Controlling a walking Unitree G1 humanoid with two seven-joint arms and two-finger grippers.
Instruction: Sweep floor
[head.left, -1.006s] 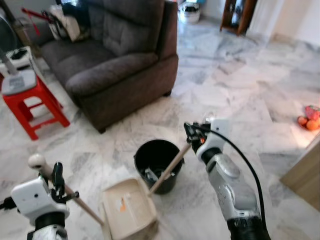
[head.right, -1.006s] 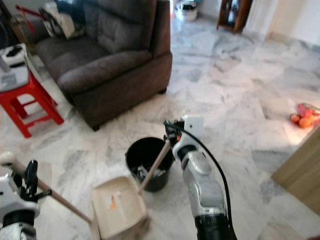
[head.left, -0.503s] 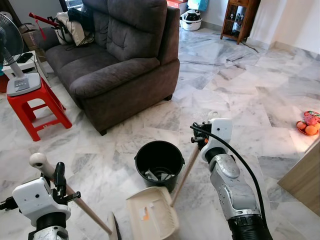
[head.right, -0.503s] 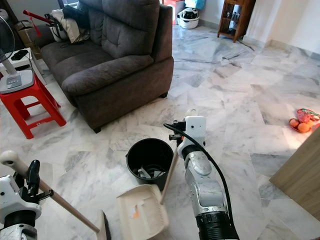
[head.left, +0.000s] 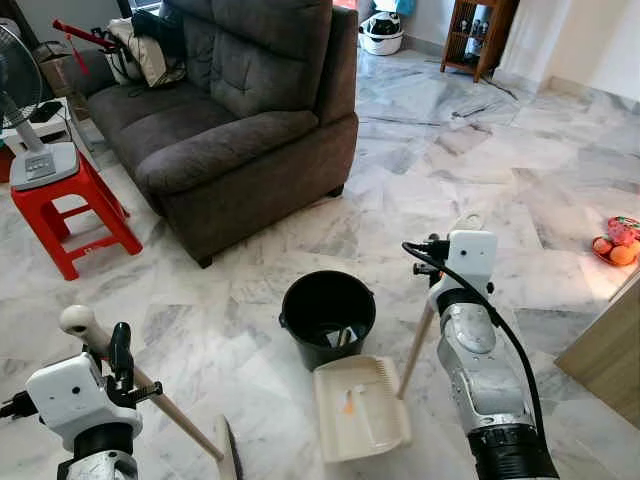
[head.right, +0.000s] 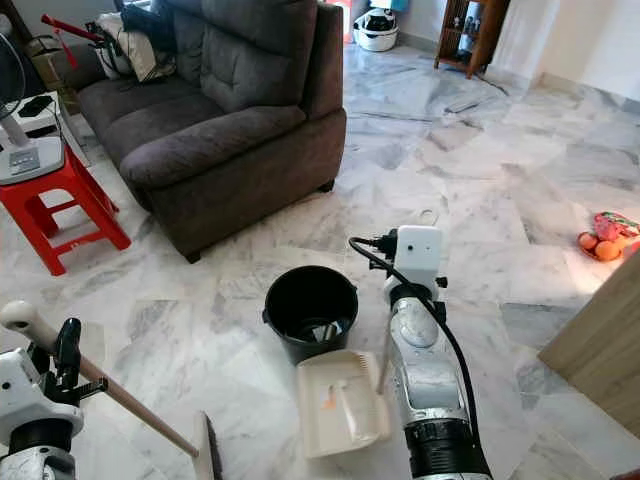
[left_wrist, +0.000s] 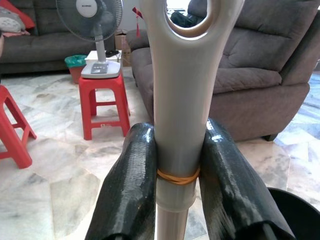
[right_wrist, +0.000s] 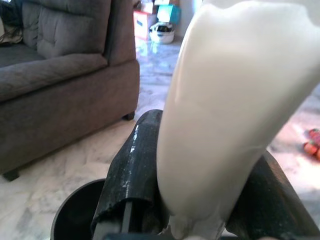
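My left gripper is shut on the cream broom handle at the lower left; the dark broom head rests on the floor by the frame's bottom edge. My right gripper is shut on the top of the dustpan's long pale handle. The cream dustpan lies flat on the marble floor, just in front and to the right of the black bucket. A small orange scrap sits in the pan. The bucket holds a few bits of litter.
A dark grey sofa stands behind the bucket. At the left, a red stool carries a fan. Fruit lies on the floor at the right, near a wooden cabinet. Open marble floor stretches ahead to the right.
My right arm swung right, carrying the dustpan from the bucket's front left round to its front right, where it now lies flatter on the floor. The broom has barely moved.
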